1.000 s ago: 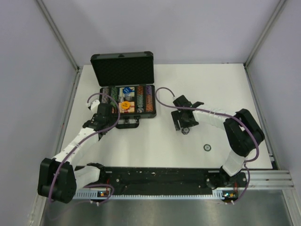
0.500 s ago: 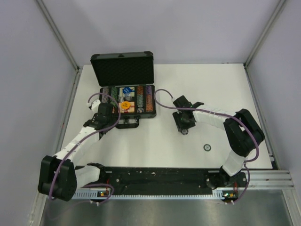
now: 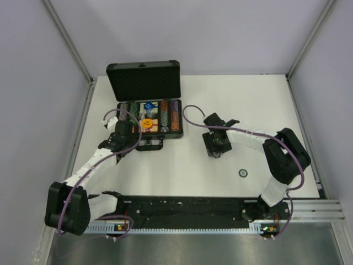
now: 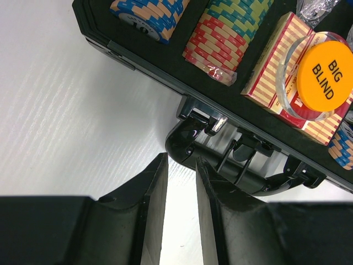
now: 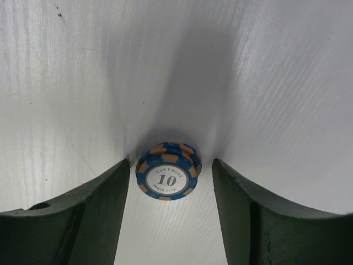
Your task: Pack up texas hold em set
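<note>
The black briefcase [image 3: 126, 119] lies open at the back left, lid [image 3: 144, 80] upright, with chip rows [image 3: 172, 115] and an orange disc [image 3: 146, 124] inside. In the left wrist view I see chip rows [image 4: 226, 33], a red card deck [image 4: 276, 72] and the orange "BIG BLIND" disc [image 4: 325, 77]. My left gripper [image 3: 134, 144] [image 4: 181, 157] is narrowly open and empty, just in front of the case handle [image 4: 237, 165]. My right gripper [image 3: 216, 152] [image 5: 171, 163] is open, its fingers either side of a small stack of blue-and-orange "10" chips [image 5: 167, 178] on the table.
One small dark chip [image 3: 242, 173] lies alone on the white table, to the near right of the right gripper. Side walls close in the table left and right. The arm bases and a black rail run along the near edge.
My right gripper has shifted across to the chip stack, which now sits between its fingers. The left arm has not moved.
</note>
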Robot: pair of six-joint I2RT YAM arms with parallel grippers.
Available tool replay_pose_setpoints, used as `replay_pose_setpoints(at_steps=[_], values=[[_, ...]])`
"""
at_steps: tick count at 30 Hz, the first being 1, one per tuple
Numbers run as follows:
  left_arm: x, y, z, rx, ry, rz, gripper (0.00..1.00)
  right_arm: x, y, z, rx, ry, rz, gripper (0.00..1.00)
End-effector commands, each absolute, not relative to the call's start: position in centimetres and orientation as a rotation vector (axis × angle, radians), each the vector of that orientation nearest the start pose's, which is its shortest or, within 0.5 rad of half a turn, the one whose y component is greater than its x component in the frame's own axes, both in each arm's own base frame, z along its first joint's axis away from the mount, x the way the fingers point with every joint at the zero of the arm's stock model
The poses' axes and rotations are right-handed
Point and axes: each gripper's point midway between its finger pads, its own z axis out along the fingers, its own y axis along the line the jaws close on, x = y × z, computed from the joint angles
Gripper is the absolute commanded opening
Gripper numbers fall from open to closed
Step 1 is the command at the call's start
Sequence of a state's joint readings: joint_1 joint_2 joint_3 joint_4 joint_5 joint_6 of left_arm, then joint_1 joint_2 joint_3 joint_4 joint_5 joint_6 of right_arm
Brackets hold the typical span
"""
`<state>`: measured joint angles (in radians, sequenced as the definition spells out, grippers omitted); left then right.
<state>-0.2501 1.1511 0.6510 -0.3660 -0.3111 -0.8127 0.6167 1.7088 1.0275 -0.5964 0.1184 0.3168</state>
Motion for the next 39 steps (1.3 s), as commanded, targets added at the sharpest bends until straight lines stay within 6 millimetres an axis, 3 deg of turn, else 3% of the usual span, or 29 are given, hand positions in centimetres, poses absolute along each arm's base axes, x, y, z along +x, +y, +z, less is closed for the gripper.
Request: replay_pose_setpoints(at_steps=[1,13,18,25,35,39], values=[[30.9,-5.1,9.6,-0.802,2.187,-0.162,0.33,23.3,14.9,-0.1,-0.348,2.927,-0.101,0.6],[30.9,-5.9,9.5,-0.791,2.199,-0.211,0.39,23.3,14.3,-0.8,-0.292,2.934,-0.159,0.34],[31.1,-6.9,9.9,-0.741,2.207,-0.275,0.59,24.5,14.9,0.2,-0.239,2.874,-0.126,0.25],[31.3,-8.8,10.0,-0.663,2.233,-0.389,0.98,26.1,16.2,2.6,-0.16,2.783,-0.028,0.07],[31.3,-10.8,10.7,-0.546,2.228,-0.516,0.99,27.7,17.6,6.1,-0.119,2.688,0.069,0.04],[31.1,-12.5,11.6,-0.451,2.212,-0.618,0.99,28.4,18.4,7.2,-0.095,2.669,0.108,0.04]])
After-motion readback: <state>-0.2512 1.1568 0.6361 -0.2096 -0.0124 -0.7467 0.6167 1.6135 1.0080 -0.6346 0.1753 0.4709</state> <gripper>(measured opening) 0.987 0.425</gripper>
